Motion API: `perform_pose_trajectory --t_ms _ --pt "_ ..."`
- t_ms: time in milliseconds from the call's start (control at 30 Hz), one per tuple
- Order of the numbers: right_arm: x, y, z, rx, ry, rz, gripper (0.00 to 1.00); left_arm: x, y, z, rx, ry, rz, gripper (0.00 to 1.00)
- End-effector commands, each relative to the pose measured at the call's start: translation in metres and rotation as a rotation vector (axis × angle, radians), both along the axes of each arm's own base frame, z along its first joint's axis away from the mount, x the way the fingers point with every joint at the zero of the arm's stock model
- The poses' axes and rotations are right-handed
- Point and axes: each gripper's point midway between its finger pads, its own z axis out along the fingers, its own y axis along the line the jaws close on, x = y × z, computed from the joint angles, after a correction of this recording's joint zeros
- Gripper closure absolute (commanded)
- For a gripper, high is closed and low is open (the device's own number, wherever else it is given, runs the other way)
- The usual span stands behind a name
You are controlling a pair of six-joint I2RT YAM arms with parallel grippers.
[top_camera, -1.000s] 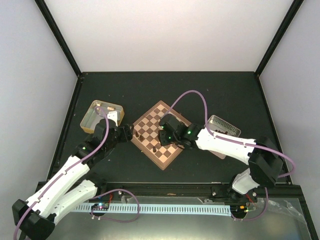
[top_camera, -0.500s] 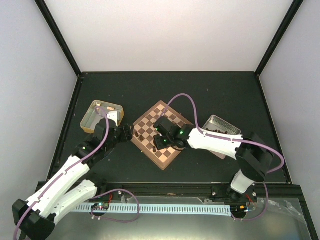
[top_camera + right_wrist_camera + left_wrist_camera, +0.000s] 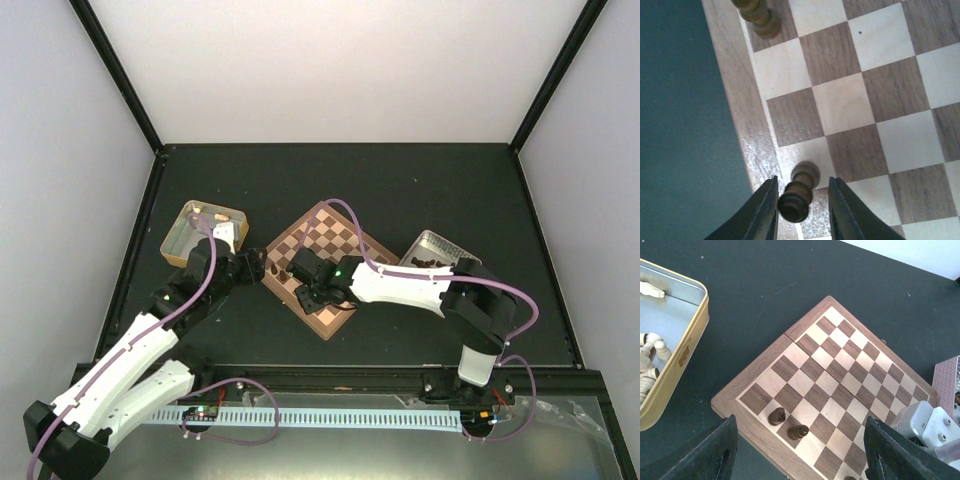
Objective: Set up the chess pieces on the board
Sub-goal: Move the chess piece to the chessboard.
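Observation:
The board (image 3: 336,234) lies as a diamond in the middle of the table, and also shows in the left wrist view (image 3: 840,365) and the right wrist view (image 3: 840,100). My right gripper (image 3: 305,290) is low over its near-left edge. In the right wrist view it (image 3: 802,184) stands open around a dark chess piece (image 3: 799,196) that rests upright on a light edge square; the left finger (image 3: 765,210) touches its head, with a gap on the right. Another dark piece (image 3: 759,16) stands further along that edge. My left gripper (image 3: 800,460) is open and empty beside the board's left corner, near two dark pieces (image 3: 776,416) (image 3: 798,431).
A gold tin (image 3: 172,246) with pale pieces (image 3: 650,355) sits left of the board. A silver tray (image 3: 440,243) with several dark pieces (image 3: 428,262) sits to its right. The right arm lies across the board's near half. Black frame posts rise at the back corners.
My right gripper has moved left across the board to its near-left edge. The left arm has not moved.

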Motion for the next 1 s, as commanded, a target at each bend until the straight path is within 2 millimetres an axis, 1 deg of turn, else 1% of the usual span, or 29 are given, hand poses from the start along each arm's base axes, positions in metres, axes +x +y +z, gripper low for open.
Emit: perform_pose_trajectory --t_ms 0,33,100,267,367,600,867,967 --pt "0.008 0.003 0.005 -0.018 -0.047 0.006 0.75 0.001 0.002 0.010 -0.012 -0.021 0.011 0.29" --pt "0.008 0.004 0.006 -0.014 -0.051 0.008 0.79 0.001 0.002 0.010 -0.012 -0.020 0.010 0.29" --pt "0.010 0.007 0.009 -0.004 -0.061 0.013 0.83 0.001 0.002 0.010 -0.012 -0.020 0.011 0.29" --pt "0.019 0.016 0.015 0.009 -0.099 0.011 0.85 0.001 0.002 0.011 -0.012 -0.020 0.012 0.29" --pt "0.024 0.020 0.016 0.006 -0.113 0.008 0.85 0.001 0.003 0.011 -0.010 -0.020 0.015 0.29" --pt "0.026 0.024 0.008 -0.012 -0.109 0.015 0.83 0.001 0.004 0.011 -0.008 -0.019 0.018 0.29" --pt "0.024 0.030 0.002 -0.007 -0.089 0.033 0.77 0.001 0.004 0.013 -0.005 -0.022 0.019 0.29" --pt "0.023 0.032 0.002 0.006 -0.083 0.035 0.76 0.001 0.005 0.014 -0.003 -0.022 0.019 0.29"
